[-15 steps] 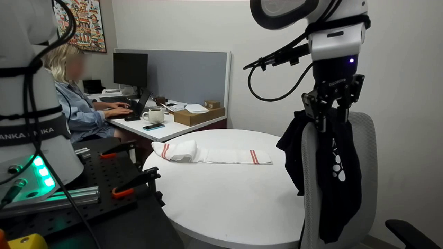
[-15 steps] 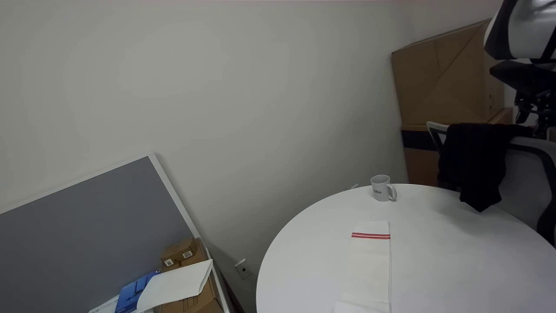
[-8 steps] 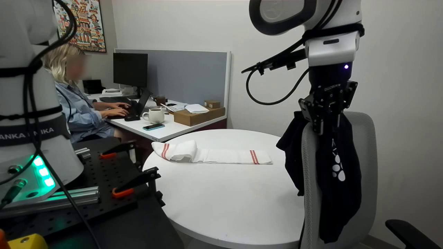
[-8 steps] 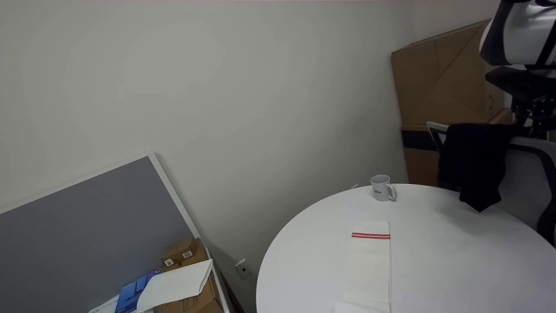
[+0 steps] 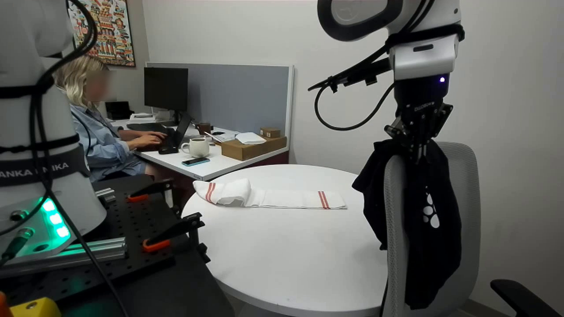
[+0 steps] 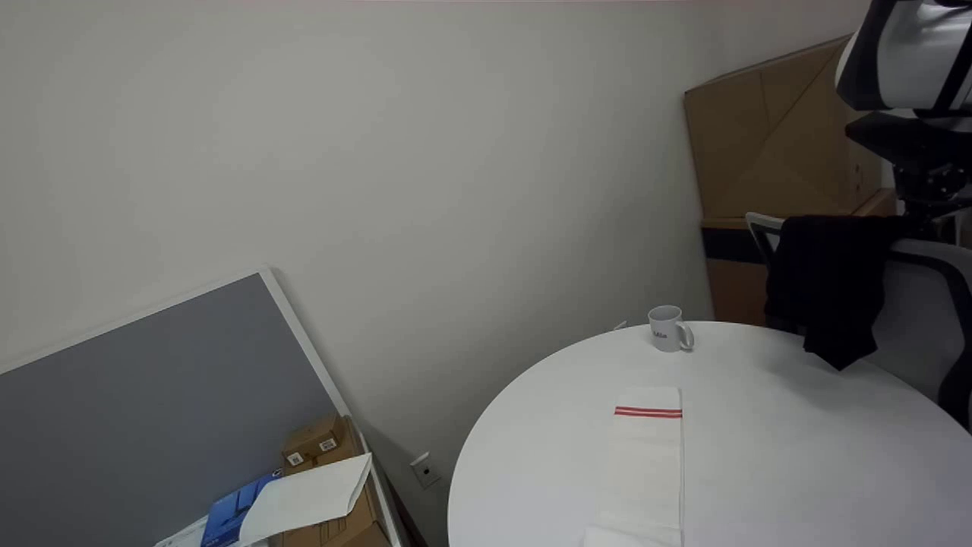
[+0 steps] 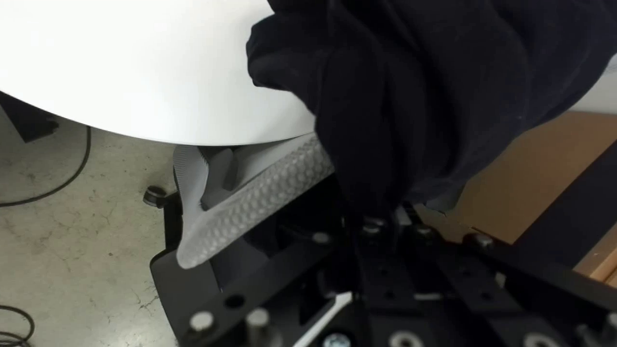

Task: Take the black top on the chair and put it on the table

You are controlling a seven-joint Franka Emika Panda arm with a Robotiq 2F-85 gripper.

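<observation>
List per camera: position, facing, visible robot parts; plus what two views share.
An exterior view: near the base, facing the desk across the table; base, arm, fingers show.
An exterior view: above table height, facing the wall; arm's end at right.
Wrist view: arm-mounted, facing down at the black top; fingers at bottom.
Both exterior views share table, chair, black top.

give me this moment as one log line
gripper: shut on top | top: draped over chair | table: holds cloth, mug | status: top not yet laid on table

Red-striped white towel (image 5: 282, 199) — person (image 5: 102, 137) at desk (image 5: 216, 163) — monitor (image 5: 165, 89), mug (image 5: 198, 148), phone (image 5: 195, 162).
</observation>
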